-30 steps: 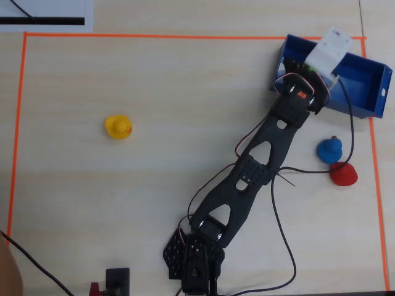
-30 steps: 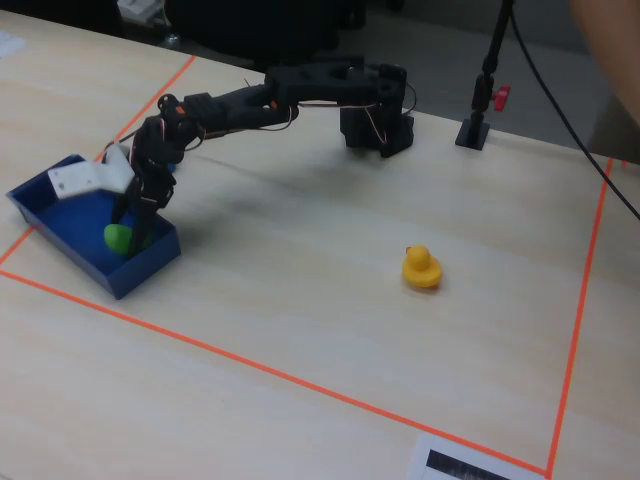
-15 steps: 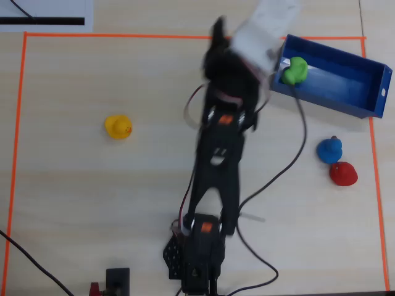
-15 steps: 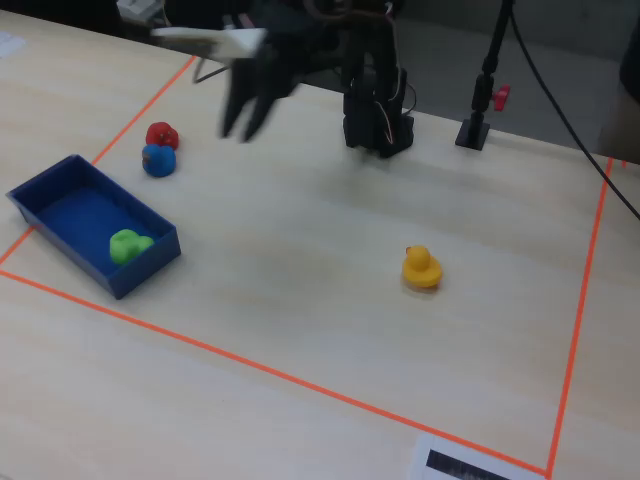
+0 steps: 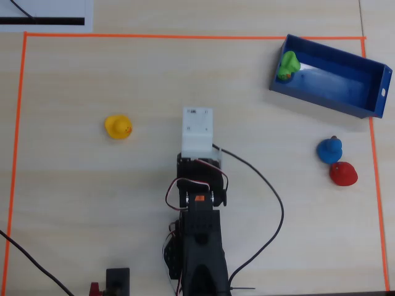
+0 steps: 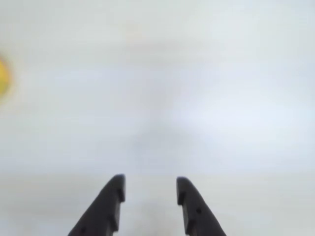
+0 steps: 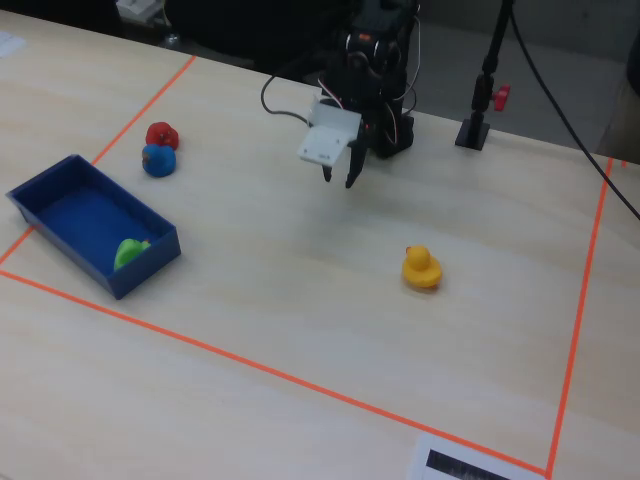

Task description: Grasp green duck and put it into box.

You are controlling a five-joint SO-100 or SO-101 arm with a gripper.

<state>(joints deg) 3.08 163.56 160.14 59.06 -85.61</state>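
The green duck (image 5: 287,65) lies inside the blue box (image 5: 364,71), at its left end in the overhead view. In the fixed view the green duck (image 7: 129,252) sits at the box's (image 7: 60,187) near right corner. My gripper (image 7: 338,177) hangs above the bare table near the arm's base, far from the box. In the wrist view its two dark fingers (image 6: 112,201) stand apart with nothing between them; the gripper (image 6: 148,184) is open and empty. In the overhead view the gripper is hidden under the white camera block (image 5: 197,131).
A yellow duck (image 5: 118,127) sits left of the arm in the overhead view and shows in the fixed view (image 7: 421,267). A blue duck (image 5: 329,150) and a red duck (image 5: 343,174) sit below the box. Orange tape (image 5: 18,117) borders the workspace. A black cable (image 5: 271,191) loops right of the arm.
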